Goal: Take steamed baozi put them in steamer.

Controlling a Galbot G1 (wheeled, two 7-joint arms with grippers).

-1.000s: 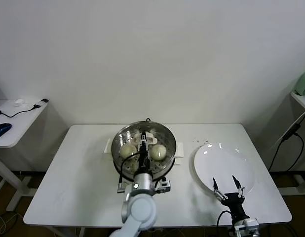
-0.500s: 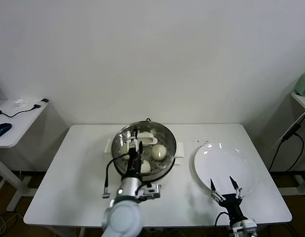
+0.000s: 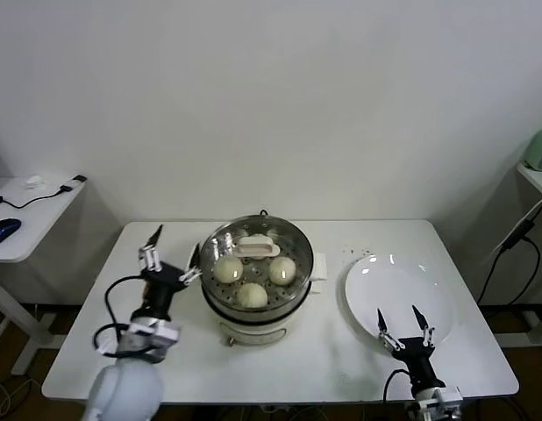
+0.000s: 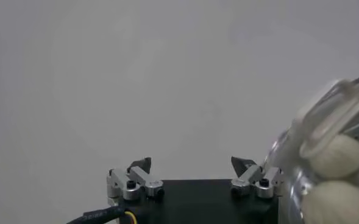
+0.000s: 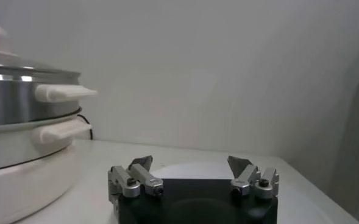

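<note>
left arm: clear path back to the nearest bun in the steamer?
No. The left gripper is open and empty just left of the steamer, which has its lid on. The nearest bun lies under the glass lid, and the rim means going over and down.

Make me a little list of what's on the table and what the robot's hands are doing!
steamer: middle of the table
baozi: three show in the basket
lid: on top of the steamer
plate: right of the steamer, bare
left gripper: jaws open, beside the steamer's left side
right gripper: jaws open, at the plate's near edge
</note>
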